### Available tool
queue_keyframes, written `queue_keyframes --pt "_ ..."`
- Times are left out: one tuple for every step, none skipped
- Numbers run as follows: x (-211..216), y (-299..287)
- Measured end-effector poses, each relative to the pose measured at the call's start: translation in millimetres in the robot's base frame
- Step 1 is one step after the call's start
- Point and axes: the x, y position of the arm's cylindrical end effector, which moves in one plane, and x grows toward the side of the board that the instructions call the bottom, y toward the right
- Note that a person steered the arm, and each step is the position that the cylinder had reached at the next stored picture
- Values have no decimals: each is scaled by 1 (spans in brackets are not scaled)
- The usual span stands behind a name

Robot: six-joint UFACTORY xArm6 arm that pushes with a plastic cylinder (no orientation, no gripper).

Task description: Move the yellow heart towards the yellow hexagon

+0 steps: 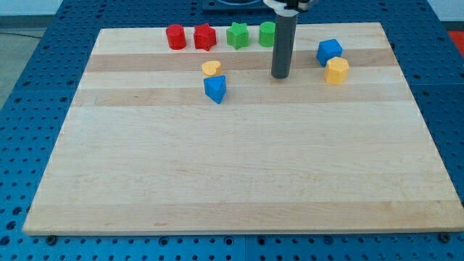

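The yellow heart lies on the wooden board in the upper middle, touching the top of a blue triangular block. The yellow hexagon sits toward the view's right, just below a blue cube. My tip rests on the board between the two yellow blocks, nearer the hexagon. The rod stands upright and partly hides a green round block behind it.
Along the top edge sit a red cylinder, a red star and a green star. The wooden board lies on a blue perforated table.
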Motion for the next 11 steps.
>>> queue_keyframes --pt "-35 -17" --pt "-46 -71" --pt "-39 -120" --pt "-26 -158" --pt "-14 -178" --pt "-1 -162" --pt "9 -118" --pt "16 -78" --pt "27 -41" --pt "40 -11" --pt "47 16"
